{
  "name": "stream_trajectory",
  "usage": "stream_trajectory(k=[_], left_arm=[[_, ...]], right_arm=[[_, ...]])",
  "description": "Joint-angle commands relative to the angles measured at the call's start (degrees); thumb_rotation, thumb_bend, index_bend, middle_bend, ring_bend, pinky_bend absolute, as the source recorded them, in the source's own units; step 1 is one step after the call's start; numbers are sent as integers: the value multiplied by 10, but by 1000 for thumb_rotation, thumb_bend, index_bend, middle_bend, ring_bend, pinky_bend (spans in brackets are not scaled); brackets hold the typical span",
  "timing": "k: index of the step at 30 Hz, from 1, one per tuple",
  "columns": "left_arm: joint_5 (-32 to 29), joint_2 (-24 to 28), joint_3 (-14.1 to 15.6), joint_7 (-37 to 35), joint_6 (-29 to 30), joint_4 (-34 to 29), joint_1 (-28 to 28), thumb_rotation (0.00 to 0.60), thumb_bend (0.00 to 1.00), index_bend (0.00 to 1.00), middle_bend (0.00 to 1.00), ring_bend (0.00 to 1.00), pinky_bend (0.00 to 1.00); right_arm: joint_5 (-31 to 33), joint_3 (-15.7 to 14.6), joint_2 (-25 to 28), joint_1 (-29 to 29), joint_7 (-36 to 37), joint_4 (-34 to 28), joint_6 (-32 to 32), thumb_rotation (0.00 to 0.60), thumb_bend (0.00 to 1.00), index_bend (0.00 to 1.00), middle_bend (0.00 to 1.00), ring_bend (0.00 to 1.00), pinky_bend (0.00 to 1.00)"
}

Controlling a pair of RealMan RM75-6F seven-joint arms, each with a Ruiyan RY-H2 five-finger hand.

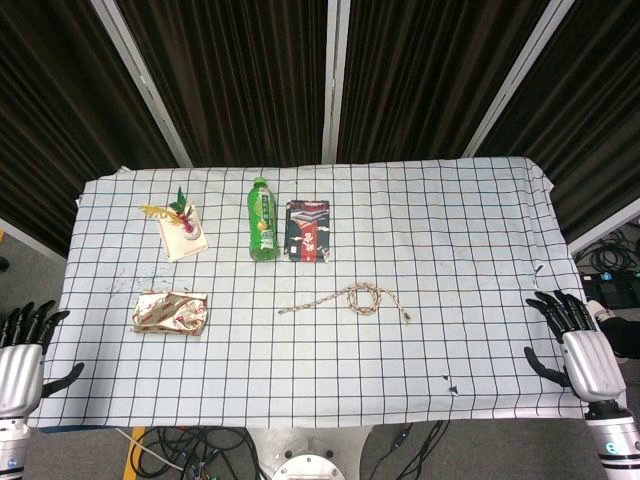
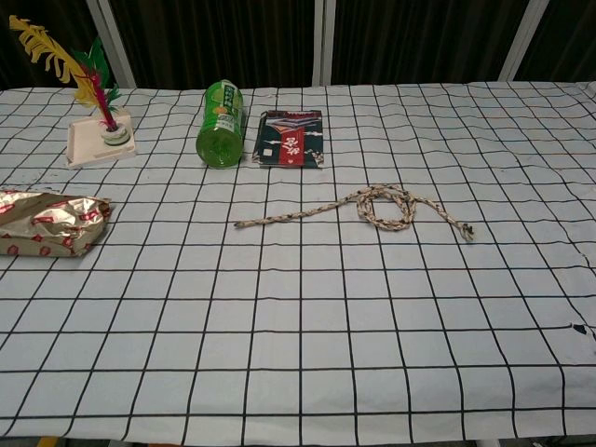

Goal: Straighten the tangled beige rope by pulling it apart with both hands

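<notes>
The beige rope [image 1: 352,298] lies on the checked tablecloth near the middle, with a loop at its centre and one tail running left, the other right; in the chest view the rope [image 2: 372,207] shows the same loop. My left hand [image 1: 22,355] hovers at the table's front left corner, fingers spread, holding nothing. My right hand [image 1: 580,350] sits at the front right edge, fingers also apart and empty. Both hands are far from the rope. Neither hand shows in the chest view.
A green bottle [image 1: 262,220] lies on its side at the back, a dark packet [image 1: 308,231] next to it. A feathered toy on a beige base [image 1: 183,230] stands back left. A crumpled foil bag [image 1: 171,311] lies at the left.
</notes>
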Motion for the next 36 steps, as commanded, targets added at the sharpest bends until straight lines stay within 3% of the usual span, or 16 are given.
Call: stream_trajectory(k=[1, 11, 20, 27, 36], left_arm=[[0, -1, 0, -3, -1, 2, 0, 600, 122, 208, 88, 0, 0], [2, -3, 0, -8, -1, 9, -1, 600, 123, 208, 88, 0, 0], [2, -7, -2, -22, -6, 21, -4, 600, 122, 208, 88, 0, 0], [-2, -11, -3, -40, -10, 36, -4, 600, 123, 208, 88, 0, 0], [-11, -15, -4, -66, -14, 58, -1, 600, 122, 208, 88, 0, 0]], right_arm=[[2, 1, 0, 1, -2, -2, -2, 600, 287, 156, 111, 0, 0], [11, 0, 3, 9, -15, -18, -24, 600, 287, 155, 112, 0, 0], [115, 42, -19, 76, -127, -95, -148, 600, 266, 159, 132, 0, 0], [227, 88, -99, 165, -214, -93, -253, 600, 231, 163, 133, 0, 0], [340, 113, -210, 238, -286, -40, -299, 600, 128, 158, 118, 0, 0]])
